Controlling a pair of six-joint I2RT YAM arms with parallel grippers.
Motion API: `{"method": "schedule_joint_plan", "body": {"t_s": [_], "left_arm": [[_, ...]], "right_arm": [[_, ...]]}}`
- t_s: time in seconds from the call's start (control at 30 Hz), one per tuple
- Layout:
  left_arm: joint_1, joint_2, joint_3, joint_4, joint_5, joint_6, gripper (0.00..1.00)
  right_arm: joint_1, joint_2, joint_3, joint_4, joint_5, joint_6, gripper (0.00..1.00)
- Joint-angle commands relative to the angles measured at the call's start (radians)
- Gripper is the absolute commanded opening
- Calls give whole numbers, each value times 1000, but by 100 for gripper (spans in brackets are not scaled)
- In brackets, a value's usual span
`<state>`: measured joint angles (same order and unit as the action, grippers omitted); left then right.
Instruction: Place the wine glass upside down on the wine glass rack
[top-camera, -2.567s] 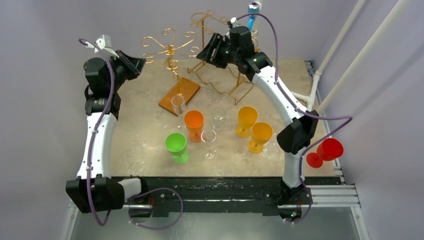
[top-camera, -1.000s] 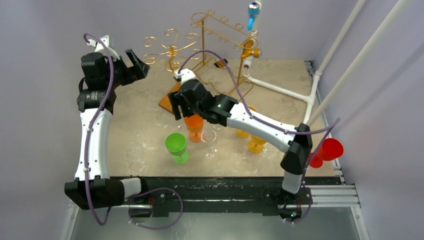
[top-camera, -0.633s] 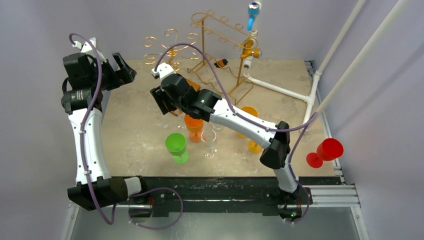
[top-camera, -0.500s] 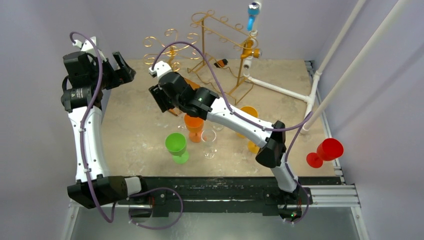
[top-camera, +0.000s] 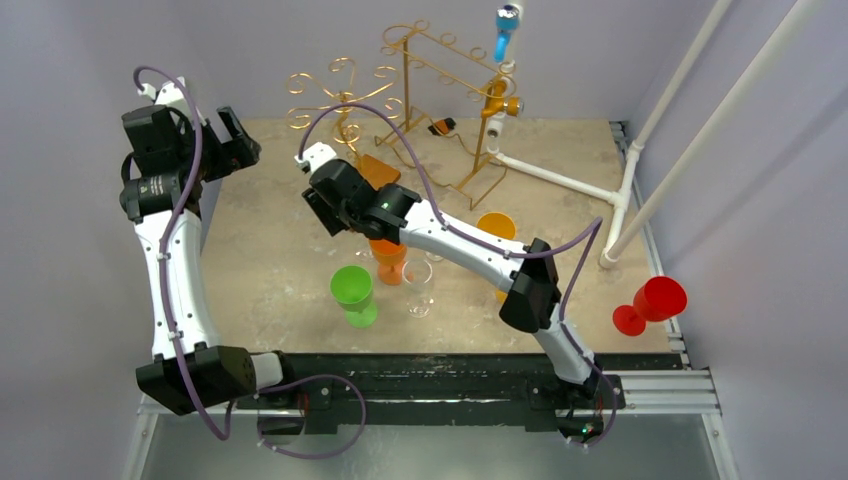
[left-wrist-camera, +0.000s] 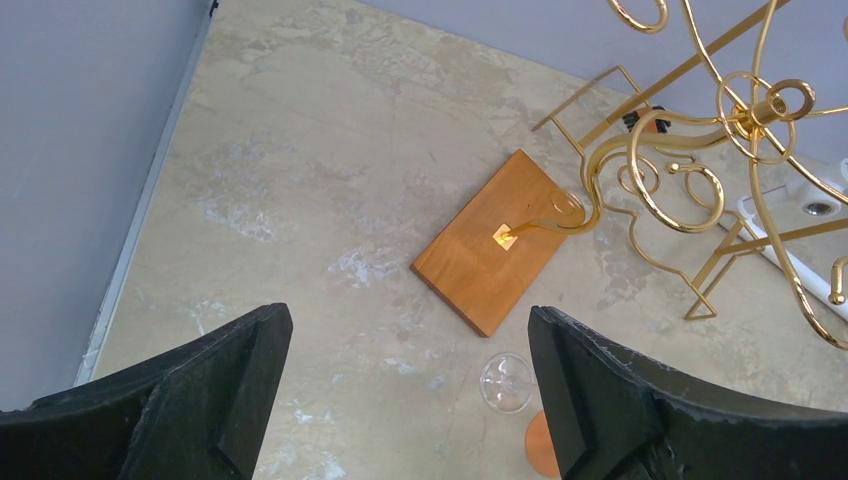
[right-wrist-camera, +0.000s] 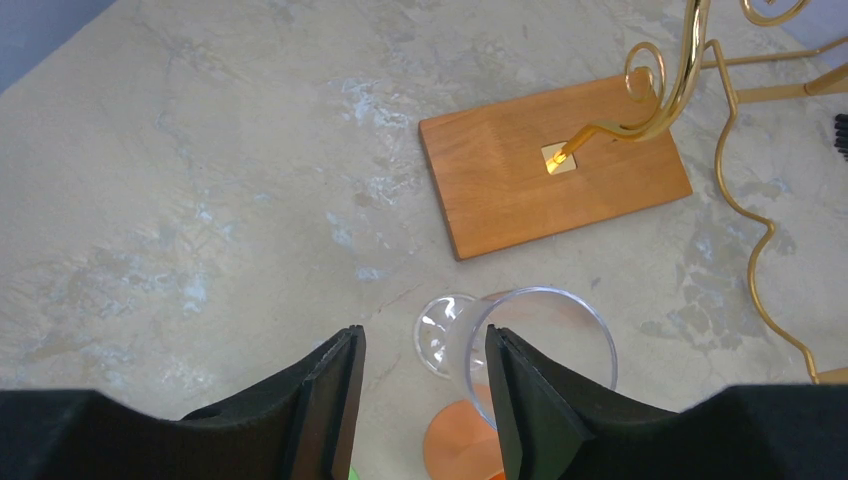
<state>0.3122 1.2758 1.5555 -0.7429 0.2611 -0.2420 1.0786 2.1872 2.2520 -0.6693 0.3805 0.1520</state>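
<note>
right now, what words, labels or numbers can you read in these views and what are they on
No text can be read.
left arm: small white print on its black housing, too small to read
rack's wooden base: no markings
clear wine glass: no markings

You are looking down on a bench (top-camera: 270, 270) with a beige, marbled stone-look top, mottled with paler patches. Plain lavender walls close it in on three sides: the left wall (top-camera: 60, 250), the back wall (top-camera: 250, 40) and the right wall (top-camera: 760, 200). A dark strip (left-wrist-camera: 150, 200) runs where the bench's left edge meets the wall. At the right edge two white pipes (top-camera: 707, 130) slant upward, and a third white pipe (top-camera: 560, 178) lies across the far right corner. A black rail (top-camera: 440, 365) lines the near edge, with grey sheet metal (top-camera: 450, 450) below. Your light is soft and even, with only faint shadows.
</note>
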Motion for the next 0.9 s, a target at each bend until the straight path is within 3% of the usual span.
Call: {"method": "schedule_joint_plan", "body": {"t_s": [0.0, 0.13, 0.2, 0.53, 0.73, 0.87], "left_arm": [[7, 0, 6, 12, 12, 24, 97], [7, 14, 8, 8, 39, 34, 100], [7, 18, 8, 7, 47, 35, 100], [6, 3, -21, -21, 103, 96, 96], [5, -11, -37, -56, 167, 135, 92], [7, -39, -35, -82, 262, 138, 93]], "right_arm": [[-11, -27, -16, 43, 34, -16, 55], [-20, -32, -29, 57, 23, -18, 54], [-30, -22, -26, 53, 10, -15, 49], [-46, 11, -8, 27, -25, 5, 0], [-41, -57, 91, -15, -25, 31, 0], [-25, -201, 39, 33, -33, 71, 0]]}}
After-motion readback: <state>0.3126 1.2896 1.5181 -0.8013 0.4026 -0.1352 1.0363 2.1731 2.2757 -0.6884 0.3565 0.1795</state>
